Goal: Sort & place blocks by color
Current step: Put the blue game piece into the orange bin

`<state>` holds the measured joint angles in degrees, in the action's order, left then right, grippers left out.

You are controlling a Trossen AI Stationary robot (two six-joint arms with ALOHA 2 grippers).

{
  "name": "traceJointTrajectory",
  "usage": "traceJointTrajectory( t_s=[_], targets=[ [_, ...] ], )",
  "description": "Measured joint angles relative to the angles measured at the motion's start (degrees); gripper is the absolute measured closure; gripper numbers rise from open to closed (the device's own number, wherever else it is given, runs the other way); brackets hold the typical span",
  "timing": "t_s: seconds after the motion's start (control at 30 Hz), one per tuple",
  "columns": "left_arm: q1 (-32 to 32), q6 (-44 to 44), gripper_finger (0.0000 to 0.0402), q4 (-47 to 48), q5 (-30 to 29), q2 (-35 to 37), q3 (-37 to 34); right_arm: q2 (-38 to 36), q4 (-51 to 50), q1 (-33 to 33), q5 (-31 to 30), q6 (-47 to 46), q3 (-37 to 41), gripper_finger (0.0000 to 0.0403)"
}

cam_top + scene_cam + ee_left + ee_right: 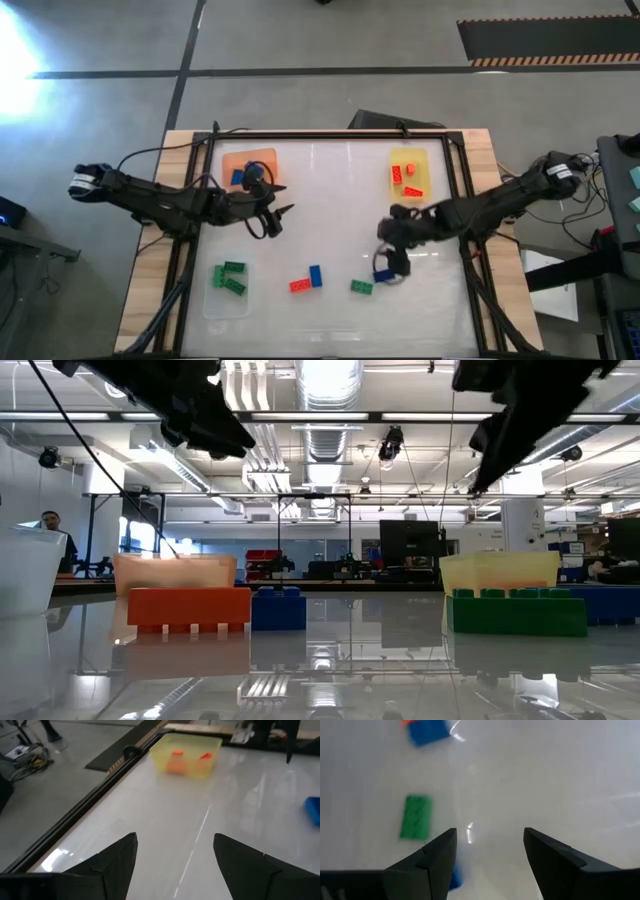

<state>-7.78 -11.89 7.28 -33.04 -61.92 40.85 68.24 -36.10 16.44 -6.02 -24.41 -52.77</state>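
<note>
Table (330, 190): white glossy top inside a dark frame on a wooden base.
Orange tray (249, 166): at about 10 o'clock on the table; two blue blocks (238, 177) inside, one partly hidden by the left arm.
Yellow tray (408, 172): at about 2 o'clock; three red blocks (406, 172) inside.
Clear tray (226, 288): at about 7 o'clock; three green blocks (231, 277) inside.
Loose blocks: at 6 o'clock, a red brick (299, 286) touching a blue brick (316, 276); just to their 3 o'clock, a green brick (361, 287); near it, under the right gripper, another blue one (383, 275).
Count: four blue, four green, four red, as far as shows.
Left gripper (277, 215): fingers spread wide, holding nothing, over bare table at the orange tray's 5 o'clock.
Right gripper (392, 268): fingers spread, nothing pinched, over the blue one; from the wrist, the green brick (416, 816) lies just past one finger.
In the way: the left arm crosses the orange tray's near edge; cables trail off both arms.
Room: a person (50, 523) stands far off behind the table.
</note>
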Motion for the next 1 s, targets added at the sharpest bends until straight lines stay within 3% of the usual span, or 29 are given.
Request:
traceJointTrajectory(
  t_s=[0.33, 0.47, 1.0],
  targets=[
    [-4.8, 0.08, 0.0155, -11.88, 0.09, -0.48, 0.1, 2.06, 0.43, 12.5, -0.3, -0.92, 1.17, 0.0184],
    [-6.65, 0.24, 0.0155, -17.33, 0.1, -0.75, 0.01, 2.06, 1.43, 15.51, -4.06, -1.11, 3.29, 0.0184],
    [-10.35, 0.26, 0.0155, -26.82, 0.07, -6.7, 0.48, 2.15, 22.28, 17.45, -6.07, -1.05, 17.22, 0.0184]
  ],
)
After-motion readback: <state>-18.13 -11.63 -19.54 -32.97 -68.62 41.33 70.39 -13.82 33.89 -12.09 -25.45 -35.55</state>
